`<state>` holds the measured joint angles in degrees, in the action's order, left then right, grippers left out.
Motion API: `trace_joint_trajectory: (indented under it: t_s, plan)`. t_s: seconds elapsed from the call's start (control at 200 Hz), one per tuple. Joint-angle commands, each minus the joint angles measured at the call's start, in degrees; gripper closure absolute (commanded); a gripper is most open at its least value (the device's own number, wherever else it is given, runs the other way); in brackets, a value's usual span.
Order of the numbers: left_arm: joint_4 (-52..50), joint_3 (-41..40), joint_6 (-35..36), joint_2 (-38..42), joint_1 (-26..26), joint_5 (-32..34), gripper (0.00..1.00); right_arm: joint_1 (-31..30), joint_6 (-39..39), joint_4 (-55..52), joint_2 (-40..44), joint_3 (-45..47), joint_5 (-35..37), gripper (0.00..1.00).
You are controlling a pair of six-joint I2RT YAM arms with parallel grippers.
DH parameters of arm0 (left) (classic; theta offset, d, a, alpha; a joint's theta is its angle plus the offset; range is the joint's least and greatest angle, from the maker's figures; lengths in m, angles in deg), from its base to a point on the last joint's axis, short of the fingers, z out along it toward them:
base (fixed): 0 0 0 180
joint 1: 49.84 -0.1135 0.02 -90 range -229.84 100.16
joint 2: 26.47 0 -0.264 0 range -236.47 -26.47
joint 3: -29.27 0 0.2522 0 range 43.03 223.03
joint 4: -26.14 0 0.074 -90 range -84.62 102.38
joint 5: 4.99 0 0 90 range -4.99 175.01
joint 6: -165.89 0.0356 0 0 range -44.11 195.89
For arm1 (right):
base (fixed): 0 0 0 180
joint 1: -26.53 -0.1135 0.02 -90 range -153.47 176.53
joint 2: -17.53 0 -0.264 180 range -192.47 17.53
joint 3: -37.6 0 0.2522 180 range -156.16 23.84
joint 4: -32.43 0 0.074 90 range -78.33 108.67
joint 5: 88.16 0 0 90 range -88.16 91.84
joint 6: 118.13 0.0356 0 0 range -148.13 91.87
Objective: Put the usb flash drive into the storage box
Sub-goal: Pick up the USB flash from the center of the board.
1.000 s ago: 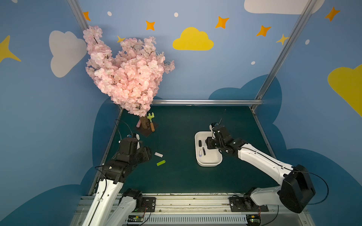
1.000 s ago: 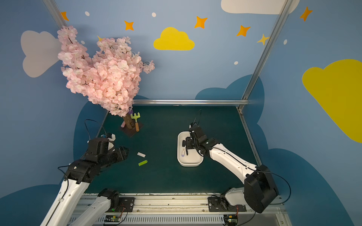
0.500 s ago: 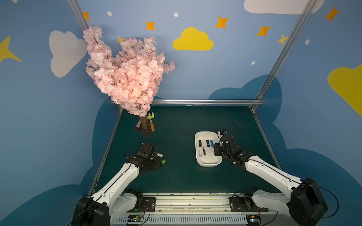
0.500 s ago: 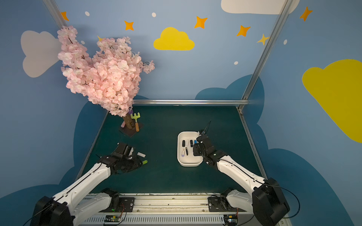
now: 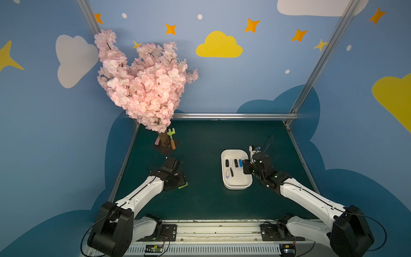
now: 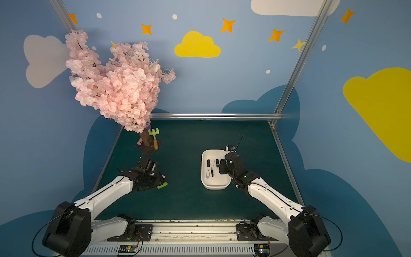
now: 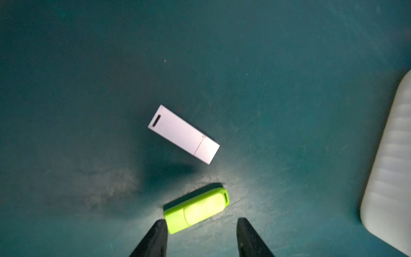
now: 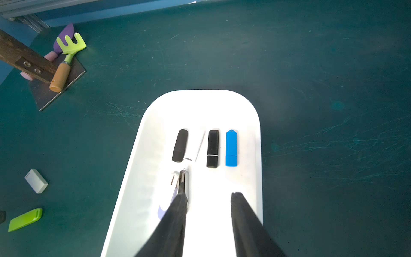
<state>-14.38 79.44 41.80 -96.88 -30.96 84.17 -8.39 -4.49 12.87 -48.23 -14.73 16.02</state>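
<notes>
Green usb flash drive (image 7: 196,209) lies on the mat (image 7: 289,89) beside a white drive (image 7: 183,133), well apart from the storage box (image 5: 236,185). Our left gripper (image 7: 201,219) is spread, poised at it; right gripper (image 8: 209,194) is spread, empty, over the box. We call it pre-grasp; next: lower, pinch.

No legible text, labels, numbers anywhere
</notes>
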Motion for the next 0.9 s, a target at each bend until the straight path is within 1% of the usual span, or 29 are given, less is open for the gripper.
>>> trace_joint_trajectory:
  t_s: [0.0, 0.19, 0.325, 0.456, 0.521, 0.781, 0.896]
  plan:
    - [0.9, 3.0, 2.4, -3.6, 0.0, 1.2, 0.46, 0.3, 0.3, 0.9, -0.7, -0.3, 1.2, 0.61]
    - [0.3, 6.2, 2.8, -12.1, -0.1, -1.4, 0.48, 0.4, -0.1, 0.4, -0.4, -0.5, 1.5, 0.6]
    - [-0.4, 7.1, 2.9, -14.9, 0.0, -0.8, 0.48, 0.4, -0.3, 0.4, 0.0, -0.4, 1.3, 0.6]
    - [-1.1, 6.9, 2.0, -14.8, 0.4, -1.7, 0.48, 0.5, -0.3, 0.4, -0.1, -0.5, 1.2, 0.6]
    - [-1.5, 5.9, 0.2, -14.3, 1.2, -2.3, 0.48, 0.5, 0.0, 0.2, -0.1, -0.5, 1.4, 0.6]
    - [-4.0, 2.2, -4.6, -11.9, 8.4, -0.1, 0.49, 0.9, 0.7, 0.7, 0.6, -0.3, 0.6, 0.59]
    - [-6.5, 2.0, -6.1, -10.3, 10.0, 0.8, 0.49, 0.9, 0.7, 0.4, 0.2, -0.3, 0.4, 0.59]
